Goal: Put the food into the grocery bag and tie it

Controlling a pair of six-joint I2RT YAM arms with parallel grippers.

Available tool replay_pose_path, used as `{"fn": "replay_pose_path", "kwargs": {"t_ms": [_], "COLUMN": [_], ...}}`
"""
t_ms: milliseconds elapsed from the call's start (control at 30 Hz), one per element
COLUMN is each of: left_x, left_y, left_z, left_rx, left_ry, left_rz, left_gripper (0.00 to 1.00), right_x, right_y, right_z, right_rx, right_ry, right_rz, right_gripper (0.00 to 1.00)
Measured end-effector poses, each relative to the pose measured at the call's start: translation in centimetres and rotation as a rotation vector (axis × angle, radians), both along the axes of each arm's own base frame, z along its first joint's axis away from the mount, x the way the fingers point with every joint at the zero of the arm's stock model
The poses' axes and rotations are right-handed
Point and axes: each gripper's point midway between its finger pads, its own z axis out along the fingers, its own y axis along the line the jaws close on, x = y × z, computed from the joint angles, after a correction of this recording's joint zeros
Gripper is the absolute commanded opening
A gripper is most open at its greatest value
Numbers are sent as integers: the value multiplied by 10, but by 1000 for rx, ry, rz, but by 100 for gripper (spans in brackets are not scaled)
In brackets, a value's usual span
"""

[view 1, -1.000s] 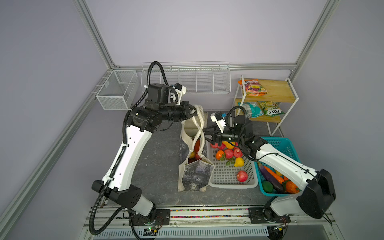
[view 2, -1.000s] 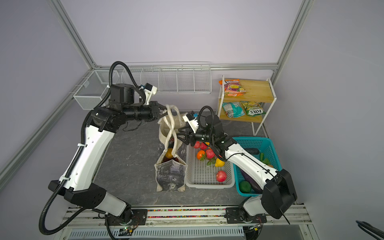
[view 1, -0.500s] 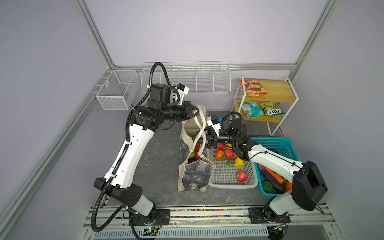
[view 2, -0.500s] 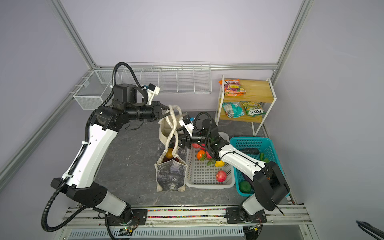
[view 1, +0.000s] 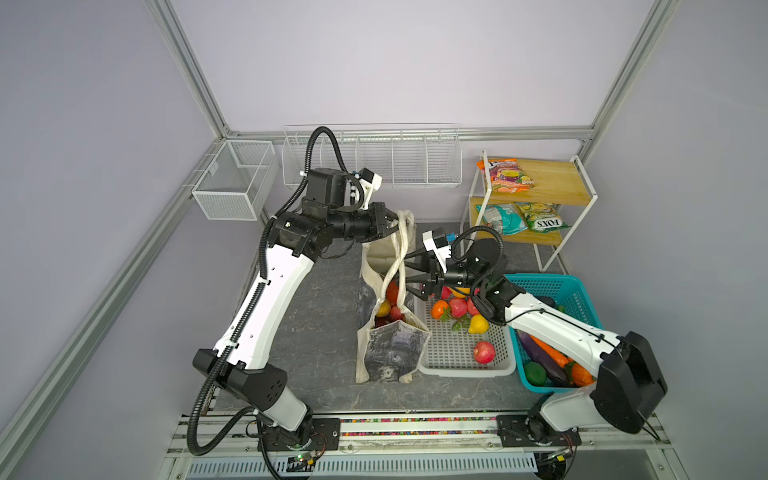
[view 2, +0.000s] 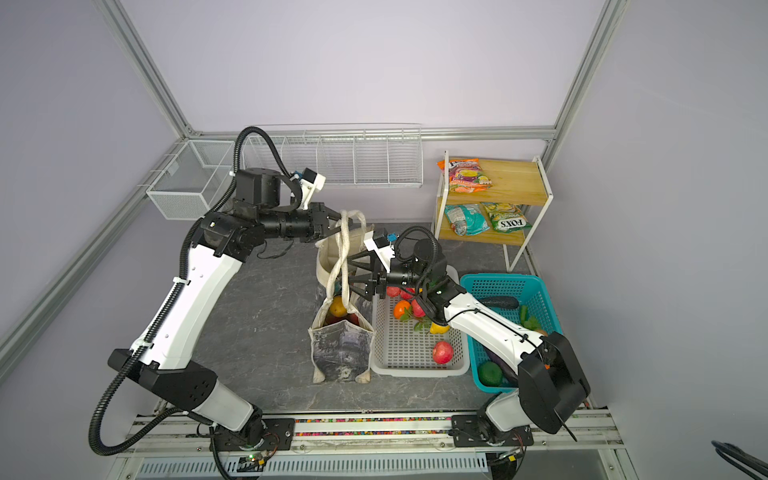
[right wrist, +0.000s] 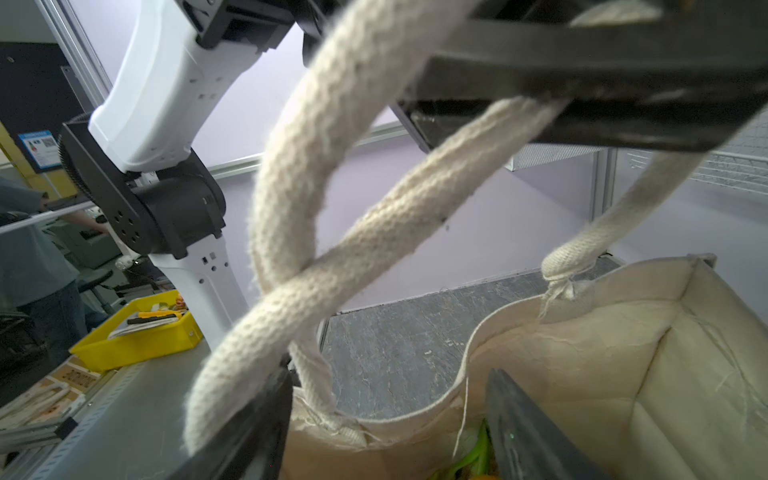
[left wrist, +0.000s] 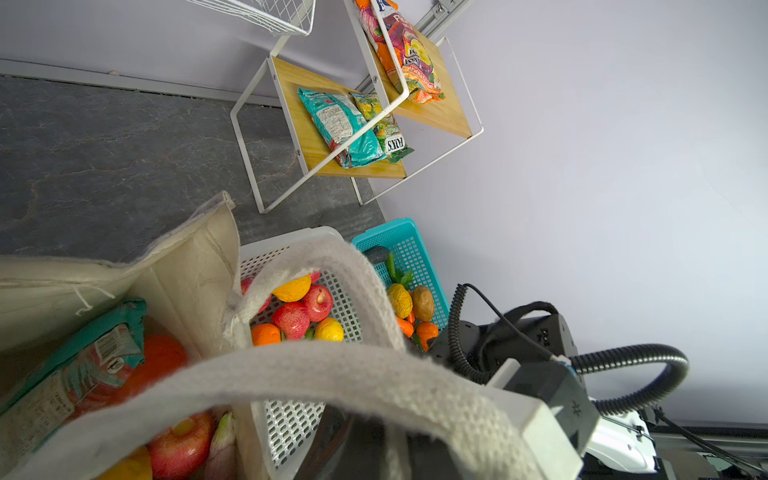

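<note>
The cream grocery bag (view 1: 392, 349) (view 2: 340, 353) stands upright beside the white basket. Its strap handles (view 1: 399, 257) (view 2: 343, 249) are pulled up and crossed over each other. My left gripper (view 1: 392, 222) (view 2: 338, 222) is shut on the straps at their top, also seen in the right wrist view (right wrist: 582, 83). My right gripper (view 1: 409, 276) (view 2: 352, 276) (right wrist: 386, 424) is open at the bag's mouth, and a strap (right wrist: 332, 257) lies against one finger. Food (view 1: 388, 309) sits in the bag: a teal packet (left wrist: 83, 361) and an apple (left wrist: 178, 444).
The white perforated basket (view 1: 457, 365) right of the bag holds loose fruit (view 1: 457, 309) and an apple (view 1: 484, 351). A teal basket (view 1: 577, 291) of vegetables stands further right. A wooden shelf (view 1: 552, 187) with snack packets is at the back right, right of the wire baskets (view 1: 374, 158) on the wall.
My right gripper has stayed by the bag's straps and has opened wider. My left gripper has shifted slightly right, still holding the straps up.
</note>
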Motion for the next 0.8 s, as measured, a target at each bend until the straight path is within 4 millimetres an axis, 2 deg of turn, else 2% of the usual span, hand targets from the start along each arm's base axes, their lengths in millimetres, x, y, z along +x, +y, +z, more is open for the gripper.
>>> {"fn": "replay_pose_path", "kwargs": {"t_ms": [200, 533, 800], "left_x": [1, 0, -3], "left_y": [-3, -3, -1], "left_z": [-5, -17, -13], "left_rx": [-4, -3, -13], "left_ry": [10, 32, 21], "left_rz": [-9, -7, -4], "left_gripper": [0, 0, 0], "right_x": [-1, -2, -1], "right_y": [3, 27, 43], "right_z": [3, 3, 1], "right_rx": [11, 26, 37], "right_ry": [15, 56, 78], "right_rz": [8, 58, 71], "right_gripper": [87, 96, 98]}}
